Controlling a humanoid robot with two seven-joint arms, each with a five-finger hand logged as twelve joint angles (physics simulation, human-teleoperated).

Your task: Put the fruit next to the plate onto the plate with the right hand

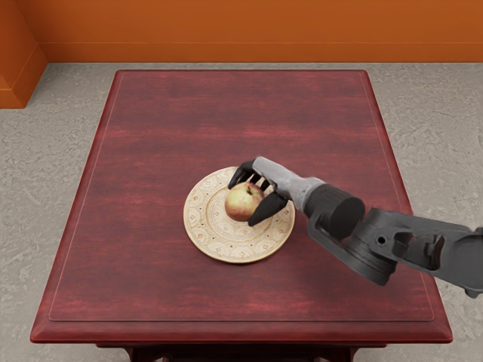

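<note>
- The right hand point(264, 188) reaches in from the picture's right edge, its grey arm lying across the near right part of the table point(151, 151).
- Its dark fingers point(242, 174) curl behind the apple point(241, 202) and the thumb presses against the fruit's front right side, so the hand is closed around it.
- The apple, red and yellow, sits over the middle of the patterned cream plate point(207, 230); whether it rests on the plate or hangs just above cannot be told.
- The plate lies near the centre of the dark red wooden table.
</note>
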